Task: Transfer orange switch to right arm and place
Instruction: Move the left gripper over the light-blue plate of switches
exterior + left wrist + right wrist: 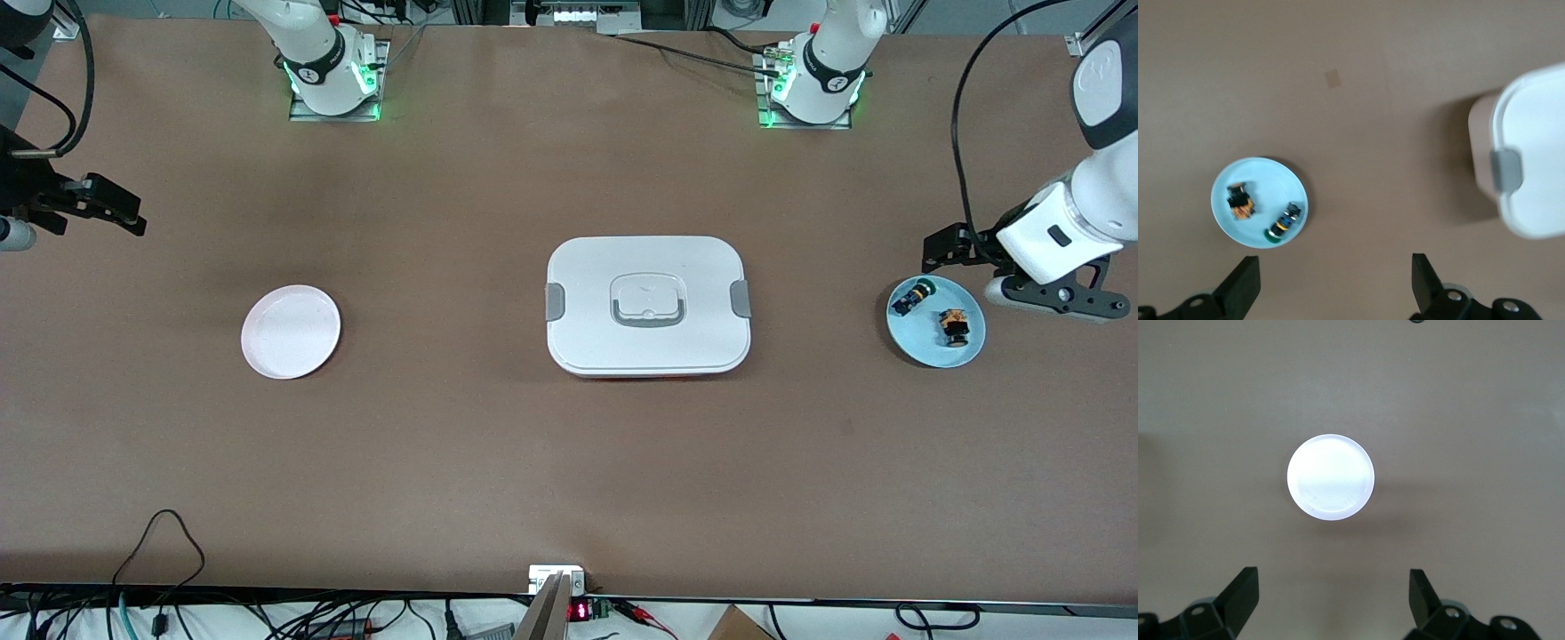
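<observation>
The orange switch [954,326] lies on a light blue plate [925,354] toward the left arm's end of the table, beside a green-capped switch [911,296]. The left gripper [1335,283] hangs in the air just beside that plate, its fingers wide apart and empty. The right gripper [1333,597] waits with its fingers spread, holding nothing, near a white plate [291,332]. A white lidded box [647,305] sits between the plates.

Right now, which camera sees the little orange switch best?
The left wrist view: the orange switch lies in plain sight on the blue plate, beside the green-capped switch. The front view shows it smaller. The right wrist view shows only the white plate.
</observation>
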Controlling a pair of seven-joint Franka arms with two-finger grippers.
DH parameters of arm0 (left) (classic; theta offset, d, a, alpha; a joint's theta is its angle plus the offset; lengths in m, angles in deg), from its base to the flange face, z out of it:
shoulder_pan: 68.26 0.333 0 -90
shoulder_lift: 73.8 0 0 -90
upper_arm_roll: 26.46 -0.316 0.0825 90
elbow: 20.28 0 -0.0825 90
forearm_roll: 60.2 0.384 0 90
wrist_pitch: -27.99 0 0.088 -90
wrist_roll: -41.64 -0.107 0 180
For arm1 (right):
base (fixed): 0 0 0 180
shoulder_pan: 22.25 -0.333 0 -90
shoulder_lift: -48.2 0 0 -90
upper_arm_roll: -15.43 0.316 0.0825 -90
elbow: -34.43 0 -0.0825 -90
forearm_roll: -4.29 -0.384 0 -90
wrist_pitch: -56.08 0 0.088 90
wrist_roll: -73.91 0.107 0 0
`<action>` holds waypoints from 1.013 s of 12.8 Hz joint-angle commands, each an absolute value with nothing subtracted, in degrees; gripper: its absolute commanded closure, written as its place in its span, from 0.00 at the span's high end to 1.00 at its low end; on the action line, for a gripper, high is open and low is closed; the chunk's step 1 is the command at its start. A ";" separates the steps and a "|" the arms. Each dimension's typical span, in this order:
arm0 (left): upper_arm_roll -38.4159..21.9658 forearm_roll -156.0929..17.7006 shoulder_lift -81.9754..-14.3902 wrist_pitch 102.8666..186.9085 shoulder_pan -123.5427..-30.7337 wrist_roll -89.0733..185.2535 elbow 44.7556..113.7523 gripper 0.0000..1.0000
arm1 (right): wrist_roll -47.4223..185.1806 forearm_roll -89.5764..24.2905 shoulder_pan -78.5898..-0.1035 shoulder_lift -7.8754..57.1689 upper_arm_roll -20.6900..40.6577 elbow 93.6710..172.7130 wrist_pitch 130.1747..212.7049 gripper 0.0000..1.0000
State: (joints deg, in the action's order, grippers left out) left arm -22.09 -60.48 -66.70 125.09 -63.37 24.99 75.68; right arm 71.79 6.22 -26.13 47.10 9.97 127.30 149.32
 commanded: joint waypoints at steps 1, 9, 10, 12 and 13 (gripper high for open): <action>-22.16 -61.26 -65.37 128.78 -59.75 6.72 78.32 1.00 | 71.36 6.05 -26.47 46.62 9.81 126.02 148.63 1.00; -22.24 -58.01 -58.53 140.83 -52.28 -39.26 84.22 1.00 | 71.63 6.22 -26.91 46.62 9.81 126.02 148.46 1.00; -22.16 -58.01 -56.68 142.23 -51.14 -43.05 84.22 1.00 | 71.63 6.22 -26.91 46.62 9.81 126.02 148.37 1.00; -22.24 -58.01 -53.69 145.48 -49.81 -50.87 84.57 1.00 | 71.54 6.22 -26.99 46.62 9.81 126.02 148.28 1.00; -22.24 -58.01 -52.81 147.24 -48.85 -52.56 85.27 1.00 | 71.63 6.22 -26.99 46.62 9.81 126.02 148.45 1.00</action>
State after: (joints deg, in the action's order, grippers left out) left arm -22.63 -58.93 -54.98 144.45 -50.28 -46.99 84.93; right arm 71.79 6.23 -26.59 47.08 10.00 127.30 149.32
